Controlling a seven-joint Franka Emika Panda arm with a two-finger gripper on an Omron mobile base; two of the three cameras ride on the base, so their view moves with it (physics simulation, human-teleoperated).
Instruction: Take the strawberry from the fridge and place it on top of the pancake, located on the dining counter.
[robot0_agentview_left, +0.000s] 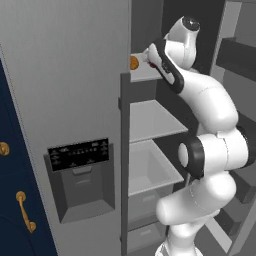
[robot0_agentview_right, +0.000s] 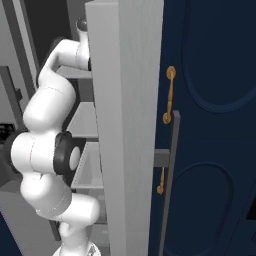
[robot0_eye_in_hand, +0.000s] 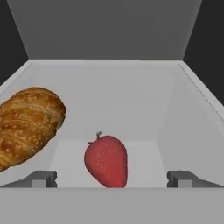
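1. left base view: fridge (robot0_agentview_left: 65, 100) open, arm reaching onto an upper shelf (robot0_agentview_left: 142, 74); orange-brown item (robot0_agentview_left: 134, 62) at the shelf edge (partly hidden).
2. right base view: fridge door edge on, navy cabinet (robot0_agentview_right: 210, 125) with brass handles beside it.
3. hand view: gripper (robot0_eye_in_hand: 111, 178) spread wide, holding nothing; strawberry (robot0_eye_in_hand: 106, 160) between its fingertips (robot0_eye_in_hand: 41, 178), on the shelf; croissant (robot0_eye_in_hand: 28, 124) just left.

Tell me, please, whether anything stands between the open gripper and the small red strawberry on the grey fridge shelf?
Nothing visible does. The small red strawberry lies straight ahead between the fingertips of the open two-finger gripper on the grey fridge shelf. The golden-brown croissant lies off to one side, apart from it.
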